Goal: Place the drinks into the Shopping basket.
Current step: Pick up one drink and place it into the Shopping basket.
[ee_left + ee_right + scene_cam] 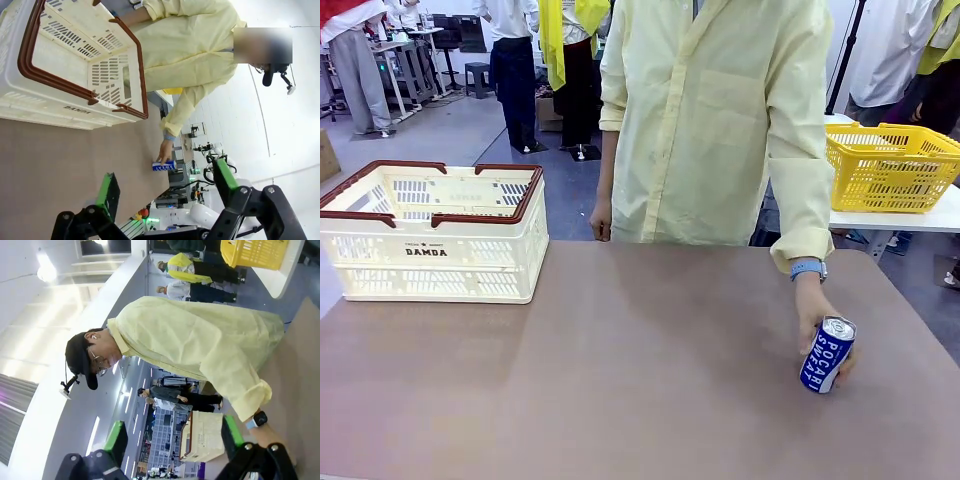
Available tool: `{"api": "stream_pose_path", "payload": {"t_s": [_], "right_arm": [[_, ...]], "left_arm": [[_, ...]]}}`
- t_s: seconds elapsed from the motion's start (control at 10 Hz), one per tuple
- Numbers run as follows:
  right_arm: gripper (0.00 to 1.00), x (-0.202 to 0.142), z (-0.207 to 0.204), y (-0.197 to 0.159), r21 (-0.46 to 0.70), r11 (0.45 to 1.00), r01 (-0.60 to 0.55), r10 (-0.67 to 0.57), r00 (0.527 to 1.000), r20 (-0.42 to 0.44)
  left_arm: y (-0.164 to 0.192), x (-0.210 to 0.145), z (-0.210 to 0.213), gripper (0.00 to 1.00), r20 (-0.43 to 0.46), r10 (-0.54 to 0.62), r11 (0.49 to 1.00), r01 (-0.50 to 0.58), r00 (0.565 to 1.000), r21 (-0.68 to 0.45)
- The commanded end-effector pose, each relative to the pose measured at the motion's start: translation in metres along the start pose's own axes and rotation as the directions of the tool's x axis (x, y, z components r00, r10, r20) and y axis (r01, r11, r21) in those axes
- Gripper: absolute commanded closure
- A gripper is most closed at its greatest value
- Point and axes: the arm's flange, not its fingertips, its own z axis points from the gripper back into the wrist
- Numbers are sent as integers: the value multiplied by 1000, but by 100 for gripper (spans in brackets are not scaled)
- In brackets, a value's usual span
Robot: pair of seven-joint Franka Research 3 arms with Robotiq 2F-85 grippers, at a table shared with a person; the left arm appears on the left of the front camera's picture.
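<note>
A blue drink can (827,355) with white lettering and a silver top stands tilted on the table's right side, with a person's hand (815,310) wrapped around it. The cream Shopping basket (432,245) with its dark red rim stands at the far left of the table. The left wrist view looks along the table at the basket (75,75) and, farther off, the held can (164,165). My left gripper (166,186) is open, with nothing between its green pads. My right gripper (173,439) is open too, above the table, facing the person and the distant basket (205,437).
The person in a pale yellow shirt (710,120) stands at the table's far edge, a watch on the wrist (808,267). A bright yellow mesh basket (890,165) sits on a white table behind at the right. The brown tabletop (620,370) stretches between basket and can.
</note>
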Motion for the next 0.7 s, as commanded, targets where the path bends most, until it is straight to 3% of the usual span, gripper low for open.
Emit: {"api": "stream_pose_path", "payload": {"t_s": [0.0,0.4,0.6], "right_arm": [[0,2,2,6,-8,1000,20,-20,1000,-15],[0,0,0,0,0,1000,0,0,1000,0],[0,-42,-67,23,-114,976,-187,156,960,-234]], "left_arm": [[-2,0,2,0,-6,6,1000,-6,1000,-6],[-2,0,2,0,-6,6,1000,-6,1000,-6],[-2,0,2,0,-6,6,1000,-6,1000,-6]]}}
